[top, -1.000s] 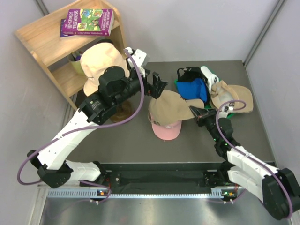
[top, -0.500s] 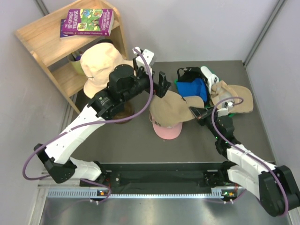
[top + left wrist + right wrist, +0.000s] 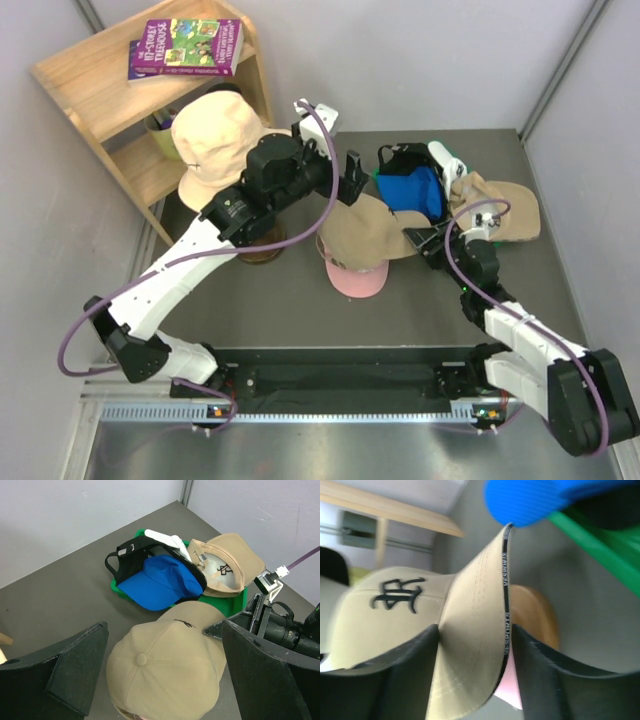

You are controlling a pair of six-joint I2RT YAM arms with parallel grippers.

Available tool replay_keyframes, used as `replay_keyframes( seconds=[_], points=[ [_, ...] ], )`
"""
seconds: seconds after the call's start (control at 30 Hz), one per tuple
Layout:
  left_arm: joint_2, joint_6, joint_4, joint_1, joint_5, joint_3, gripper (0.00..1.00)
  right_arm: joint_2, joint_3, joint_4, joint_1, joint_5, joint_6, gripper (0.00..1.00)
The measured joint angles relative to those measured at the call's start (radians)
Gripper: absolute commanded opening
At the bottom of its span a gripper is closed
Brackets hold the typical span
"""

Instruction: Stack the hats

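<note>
The stack is two caps high, so by my reckoning it is barely begun. The khaki cap (image 3: pixel 355 232) sits crown-up on the pink cap (image 3: pixel 357 281) at the middle of the desk (image 3: pixel 250 300), with only the pink brim showing at the stack's 6 o'clock edge.

The right fingers (image 3: pixel 555 680) stand one on each side of the khaki brim at the stack's 3 o'clock. The gap between them is far wider than the brim is thick, so I judge them parted and not pinching. The left fingers (image 3: pixel 75 672) are spread wide and hold nothing. They hover over the khaki crown from its 12 o'clock side.

The rest are unstacked. At 1 o'clock the green bin (image 3: pixel 232 604) holds the blue cap (image 3: pixel 412 190) lying on the black cap (image 3: pixel 400 157), with the white cap (image 3: pixel 445 160) behind them and a second tan cap (image 3: pixel 495 205) upside down at the bin's 3 o'clock end. A pale peach hat (image 3: pixel 213 135) perches on a stand at 10 o'clock, beside the wooden shelf (image 3: pixel 90 85). That looks to leave five to gather.
</note>
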Motion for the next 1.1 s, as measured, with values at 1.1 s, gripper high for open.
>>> replay_keyframes(
  seconds=[1.1],
  points=[
    [0.353, -0.099, 0.016, 0.159, 0.124, 0.270, 0.99, 0.071, 0.691, -0.765, -0.600, 0.010, -0.455, 0.97]
  ],
)
